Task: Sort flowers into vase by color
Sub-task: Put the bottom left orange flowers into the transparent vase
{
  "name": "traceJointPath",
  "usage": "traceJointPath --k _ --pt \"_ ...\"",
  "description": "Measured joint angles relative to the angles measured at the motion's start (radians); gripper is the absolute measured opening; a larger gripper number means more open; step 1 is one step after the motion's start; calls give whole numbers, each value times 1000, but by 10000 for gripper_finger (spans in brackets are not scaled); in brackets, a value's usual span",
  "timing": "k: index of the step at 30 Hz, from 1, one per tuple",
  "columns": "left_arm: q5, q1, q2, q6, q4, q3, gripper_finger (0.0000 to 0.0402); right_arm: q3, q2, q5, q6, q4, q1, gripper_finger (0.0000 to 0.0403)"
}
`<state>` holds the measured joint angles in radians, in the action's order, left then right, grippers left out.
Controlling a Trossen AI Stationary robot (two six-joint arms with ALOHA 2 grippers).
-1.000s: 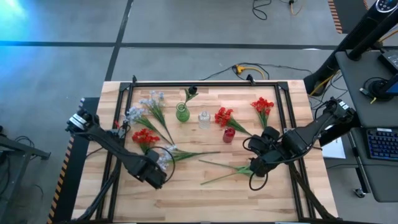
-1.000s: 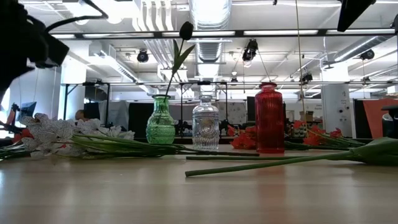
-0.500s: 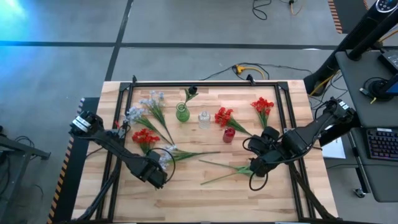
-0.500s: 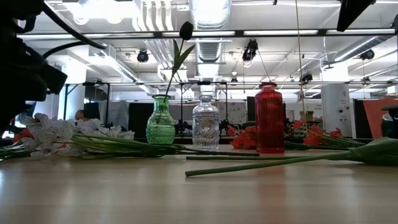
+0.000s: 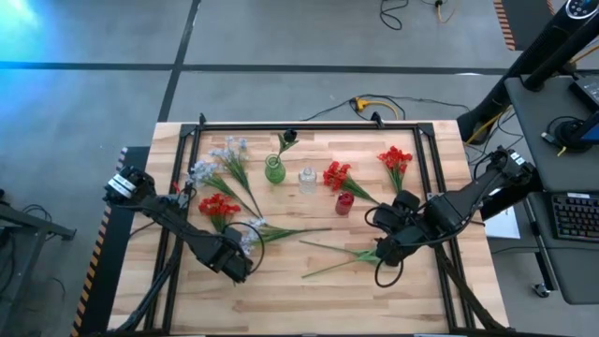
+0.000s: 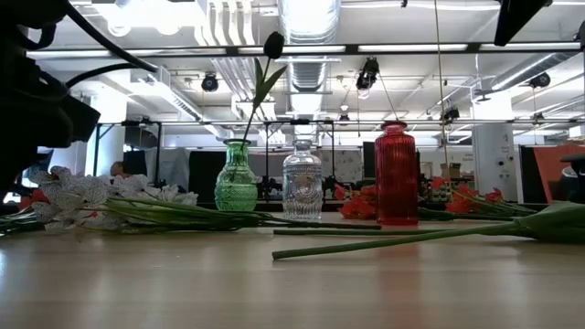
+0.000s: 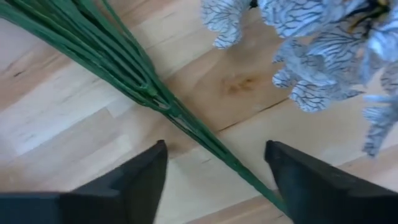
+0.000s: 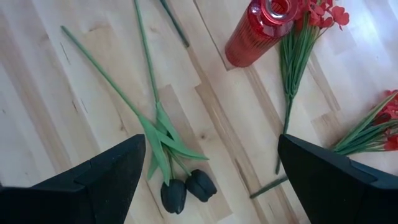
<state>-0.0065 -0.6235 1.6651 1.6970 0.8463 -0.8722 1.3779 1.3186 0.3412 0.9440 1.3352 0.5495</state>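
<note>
I am lowering my left tool, jaws spread, astride the thin green stem of the red spray lying on the surface. It looks light, springy and slippery, so I am aiming below the blossoms. My right tool is hanging open over the dark buds.

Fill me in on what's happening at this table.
Two robot arms are sorting artificial flowers into three vases. The left gripper straddles the stem of a red spray, jaws open around it. The right gripper hangs open over two dark tulips. One dark bud already stands in the green vase.
</note>
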Motion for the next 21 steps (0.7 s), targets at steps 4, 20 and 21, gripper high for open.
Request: traceJointPath --k 4,20,21 --pt "2 0 1 -1 -12 0 176 0 0 0 -19 -23 0 359" --pt "12 -2 1 -5 4 2 7 0 0 10 -33 -41 0 359" --pt "13 -2 1 -5 5 2 7 0 0 18 -35 -41 0 359"
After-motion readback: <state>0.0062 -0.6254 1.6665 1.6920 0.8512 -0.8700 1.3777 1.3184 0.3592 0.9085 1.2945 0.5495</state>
